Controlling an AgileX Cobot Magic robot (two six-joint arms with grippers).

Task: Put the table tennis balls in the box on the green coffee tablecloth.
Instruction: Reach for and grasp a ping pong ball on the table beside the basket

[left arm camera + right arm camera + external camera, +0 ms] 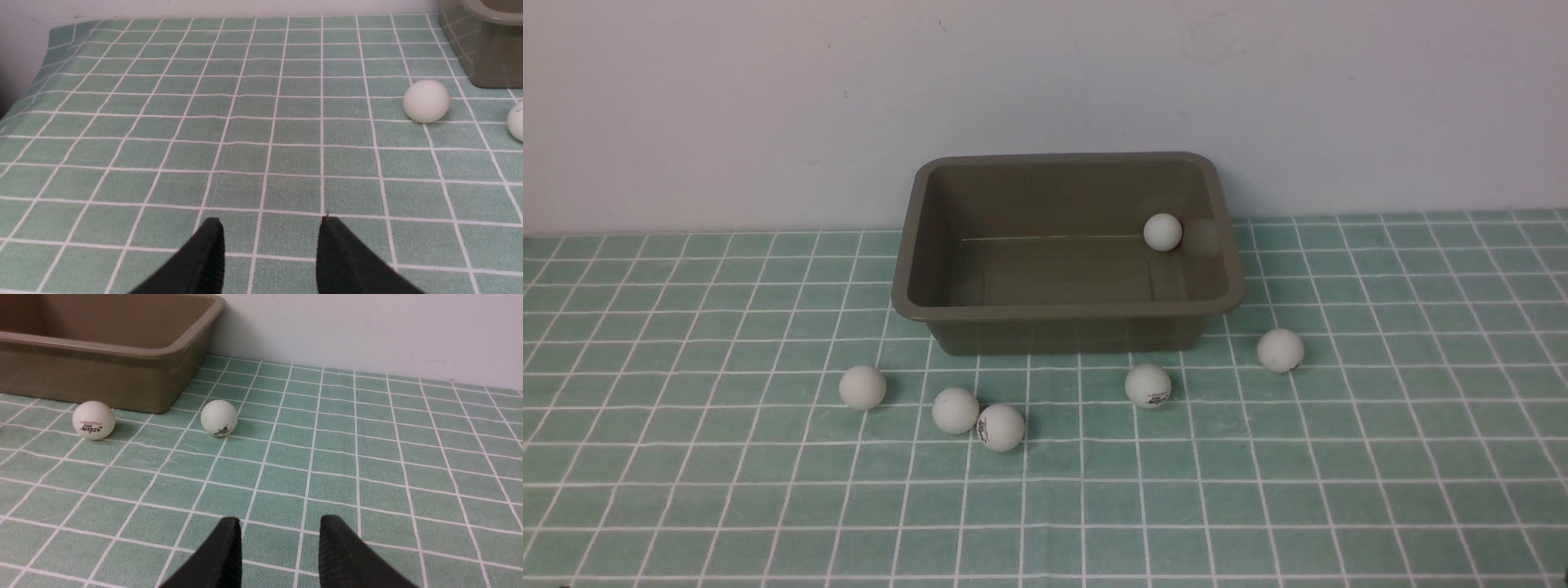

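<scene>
Beneath pale wall (727, 106), gridded green tablecloth (686, 490).

The front camera looks forward over the whole cloth (686, 490) to the wall (768, 98); each low wrist camera shares a corner of the box (1062, 331) and nearby balls (1148, 385).

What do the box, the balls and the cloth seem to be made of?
The box: moulded plastic, semi-gloss; its wall faintly mirrors the ball inside. The table tennis balls: probably thin hard plastic, matte white, some with printed logos. The green coffee tablecloth: likely fabric, possibly coated; matte, finely grained, slightly rippled.
</scene>
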